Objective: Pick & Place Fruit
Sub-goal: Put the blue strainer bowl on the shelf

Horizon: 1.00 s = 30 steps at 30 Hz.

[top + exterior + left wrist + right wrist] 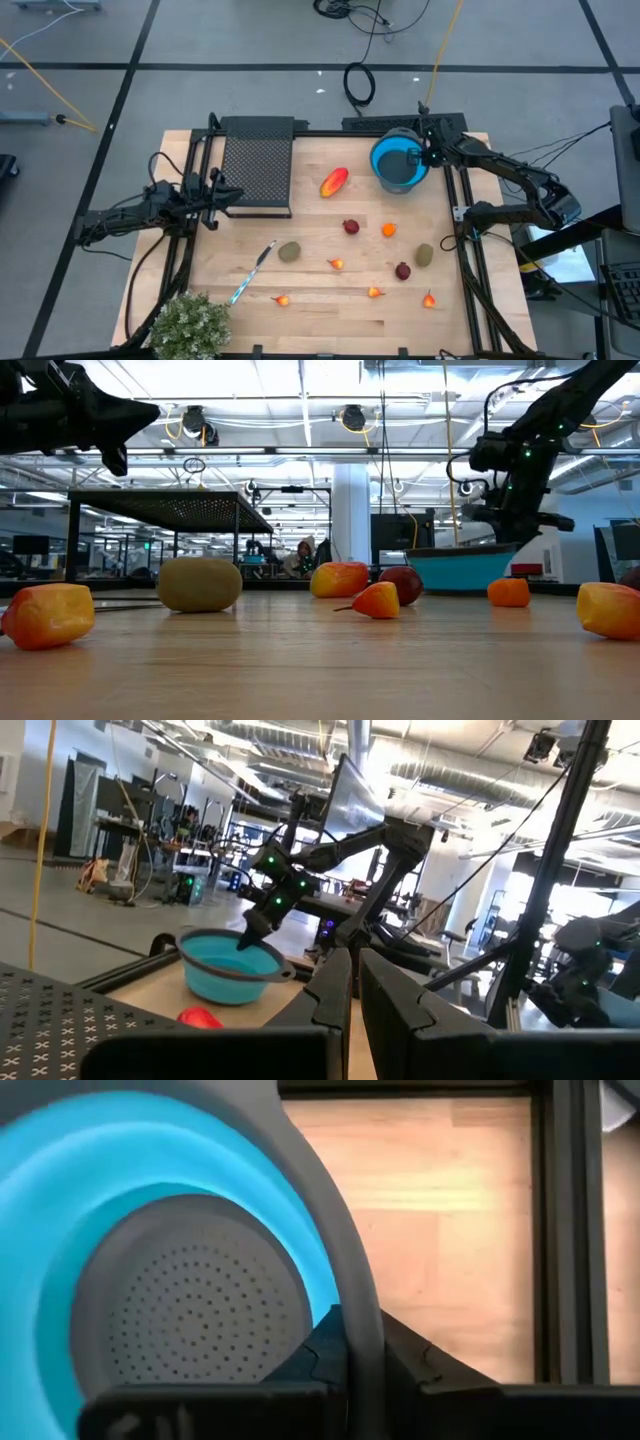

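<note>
Toy fruit lies scattered on the wooden table: a long red-orange piece [334, 182], two dark red balls [351, 227] [402, 270], two olive ovals [289, 252] [424, 255], an orange bit [388, 230] and several small orange-red bits [336, 264]. A blue bowl with a grey rim and a perforated bottom [399, 165] stands at the far right. My right gripper [426, 156] [362, 1345] is shut on its rim. My left gripper [215, 195] [355, 970] is shut and empty above the table's left side, beside a black mesh tray [257, 165]. My right gripper pinches the bowl's grey rim [355, 1295] on the bowl's right side, one finger [310, 1360] inside the bowl and the other [430, 1365] outside. The fingers come from above, slanting in from the table's right. In the low view the bowl [460, 570] rests on the table.
A blue-handled knife [252, 272] lies left of centre. A bushy green plant [190, 325] stands at the near left corner. The black mesh tray fills the far left. Black frame rails [465, 250] run along the table's sides. Bare wood lies between the fruits.
</note>
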Each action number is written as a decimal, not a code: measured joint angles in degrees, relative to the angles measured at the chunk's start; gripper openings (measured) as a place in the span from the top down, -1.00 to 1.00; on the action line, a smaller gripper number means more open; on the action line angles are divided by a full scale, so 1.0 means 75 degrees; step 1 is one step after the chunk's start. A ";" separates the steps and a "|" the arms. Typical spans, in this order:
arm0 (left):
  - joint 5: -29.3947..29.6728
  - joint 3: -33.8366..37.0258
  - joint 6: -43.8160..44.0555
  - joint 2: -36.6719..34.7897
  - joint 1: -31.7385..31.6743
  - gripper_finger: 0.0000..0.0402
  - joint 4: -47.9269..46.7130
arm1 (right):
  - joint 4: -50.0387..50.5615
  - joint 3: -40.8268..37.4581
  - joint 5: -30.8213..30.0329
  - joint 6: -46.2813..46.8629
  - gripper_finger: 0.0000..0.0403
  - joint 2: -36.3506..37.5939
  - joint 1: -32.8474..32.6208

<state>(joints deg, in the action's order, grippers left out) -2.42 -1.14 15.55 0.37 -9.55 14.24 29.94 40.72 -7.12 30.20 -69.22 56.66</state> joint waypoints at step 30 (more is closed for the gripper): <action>0.0918 0.0002 0.1035 -0.0002 -0.0002 0.88 0.1732 | -0.2237 -0.0024 0.2065 0.1519 0.96 0.2700 -0.0190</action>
<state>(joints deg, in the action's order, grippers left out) 4.47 -1.13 23.31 0.36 -9.56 27.23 13.16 40.53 8.37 41.59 -48.97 55.24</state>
